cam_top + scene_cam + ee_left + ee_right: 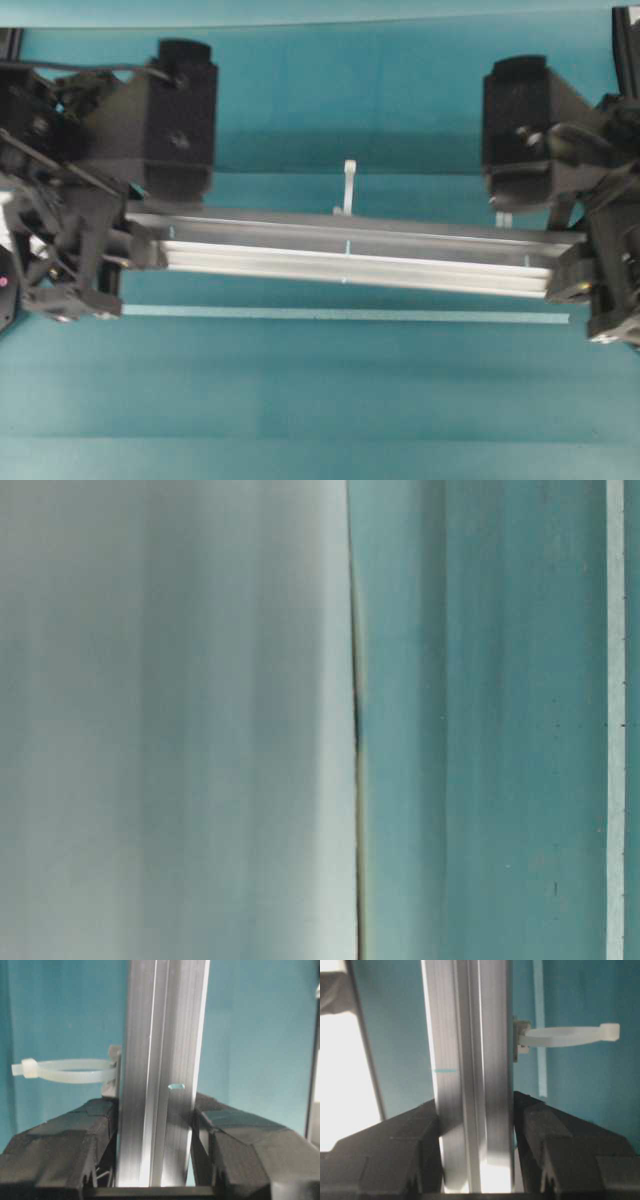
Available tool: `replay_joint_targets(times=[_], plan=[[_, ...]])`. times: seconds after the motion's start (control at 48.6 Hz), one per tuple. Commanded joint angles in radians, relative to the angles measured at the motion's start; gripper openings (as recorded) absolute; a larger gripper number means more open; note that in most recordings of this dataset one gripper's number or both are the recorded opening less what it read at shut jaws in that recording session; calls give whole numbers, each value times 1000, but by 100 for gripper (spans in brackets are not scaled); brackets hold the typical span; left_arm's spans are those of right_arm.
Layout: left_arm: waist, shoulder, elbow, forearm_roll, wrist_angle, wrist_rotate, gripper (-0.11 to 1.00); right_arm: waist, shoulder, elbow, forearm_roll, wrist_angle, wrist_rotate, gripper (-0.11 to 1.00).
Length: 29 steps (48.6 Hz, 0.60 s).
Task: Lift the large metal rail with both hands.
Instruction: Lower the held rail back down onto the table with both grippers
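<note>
rail held at both ends

we see the large metal rail (350, 258) spanning the teal table (320, 400), its shadow on the cloth. our left gripper (155, 1125) clamps one end, our right gripper (476, 1125) the other. a white zip-tie peg (348, 185) juts from its far edge; a thin pale strip (340, 314) lies just beside.

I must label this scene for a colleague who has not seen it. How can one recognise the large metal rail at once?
On the teal table, look between the two black grippers, left gripper and right gripper. The large metal rail is the long silver grooved bar whose ends they clamp. Unlike the thin flat pale strip lying beside it, it is thick and carries white pegs.
</note>
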Motion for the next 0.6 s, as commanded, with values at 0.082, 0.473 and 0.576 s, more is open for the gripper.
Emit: replay_joint_targets(times=[0.082,0.473,0.576], plan=[[5,-48,132,6,-48,-11,36,-20,-41,167,-20,-44,20,40],[17,-158,515,6,-290,-14,36,-35,-153,486,-60,-367,20,40],[23,-169,571,6,-345,-14,36,-35,-153,540,-60,-411,18,40]])
